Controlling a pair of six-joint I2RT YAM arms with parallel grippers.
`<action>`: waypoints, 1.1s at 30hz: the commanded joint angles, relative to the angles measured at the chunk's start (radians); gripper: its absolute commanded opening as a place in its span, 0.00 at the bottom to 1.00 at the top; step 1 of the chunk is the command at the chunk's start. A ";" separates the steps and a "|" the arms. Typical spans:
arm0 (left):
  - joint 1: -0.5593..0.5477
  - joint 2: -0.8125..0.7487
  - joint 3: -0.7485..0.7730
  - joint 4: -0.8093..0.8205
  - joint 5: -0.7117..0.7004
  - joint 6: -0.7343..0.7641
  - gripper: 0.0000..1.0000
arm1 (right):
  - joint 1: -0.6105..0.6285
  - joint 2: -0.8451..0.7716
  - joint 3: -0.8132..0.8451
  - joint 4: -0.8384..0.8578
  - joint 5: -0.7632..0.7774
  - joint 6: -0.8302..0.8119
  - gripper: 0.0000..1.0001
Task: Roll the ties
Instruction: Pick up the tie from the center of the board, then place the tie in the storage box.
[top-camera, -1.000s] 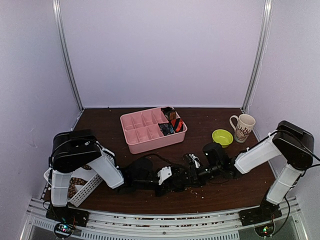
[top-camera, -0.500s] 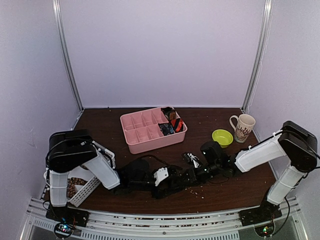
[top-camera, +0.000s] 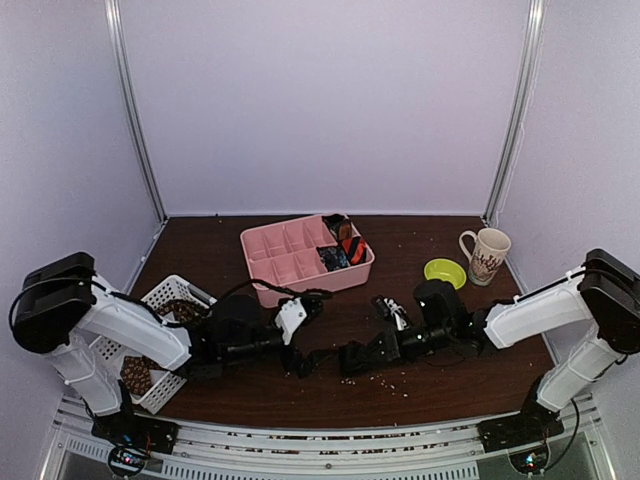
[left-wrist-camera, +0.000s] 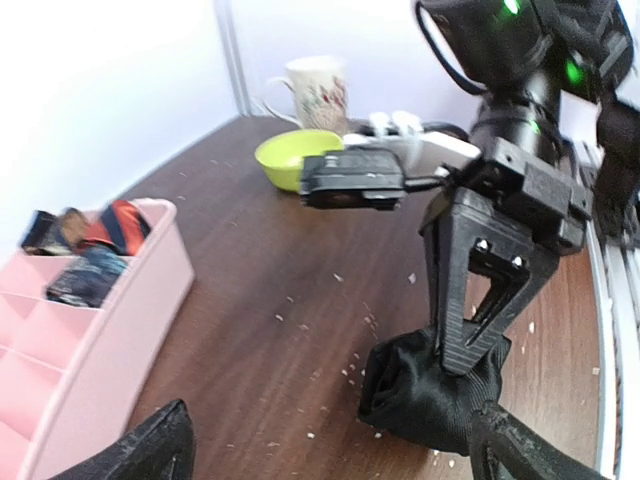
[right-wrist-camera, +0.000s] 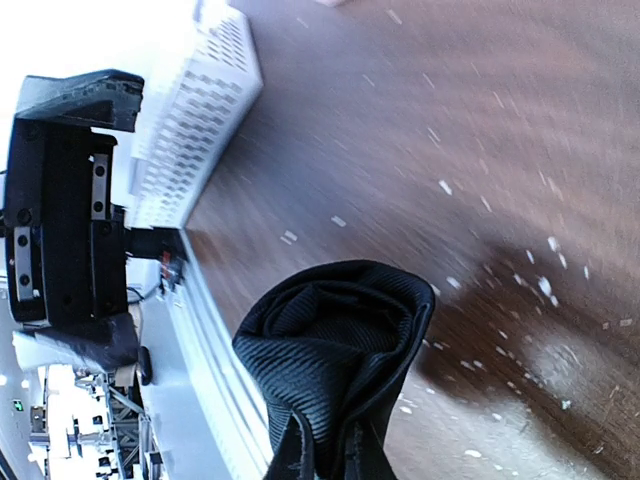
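The table (top-camera: 400, 250) is dark brown wood, flecked with pale crumbs toward the near edge; plain lilac walls (top-camera: 320, 100) close it in on three sides. At the far middle stands a pink divided tray (top-camera: 262, 262), with coiled ties (top-camera: 345, 245) in its right-end compartments; to the far right are a green bowl (top-camera: 445, 273) and a patterned mug (top-camera: 487, 255). At the near left sits a white basket (top-camera: 165, 295) holding what seem to be brown patterned ties (top-camera: 135, 372), though the overhead view is too coarse to be sure. The right gripper (left-wrist-camera: 468, 345) is clamped tight on a rolled black tie (left-wrist-camera: 420, 385), which rests on the table near the middle; the left gripper (top-camera: 305, 330) stands spread wide, holding nothing, just left of that tie and apart from it.
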 joint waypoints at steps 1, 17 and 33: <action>0.000 -0.173 -0.001 -0.176 -0.135 -0.105 0.98 | -0.020 -0.116 -0.005 0.065 0.022 -0.009 0.00; 0.000 -0.606 0.177 -0.667 0.025 -0.235 0.98 | -0.030 -0.441 0.156 -0.062 0.046 -0.196 0.00; 0.011 -0.625 0.262 -0.798 -0.019 -0.273 0.98 | 0.002 -0.106 0.844 -0.797 0.446 -0.816 0.00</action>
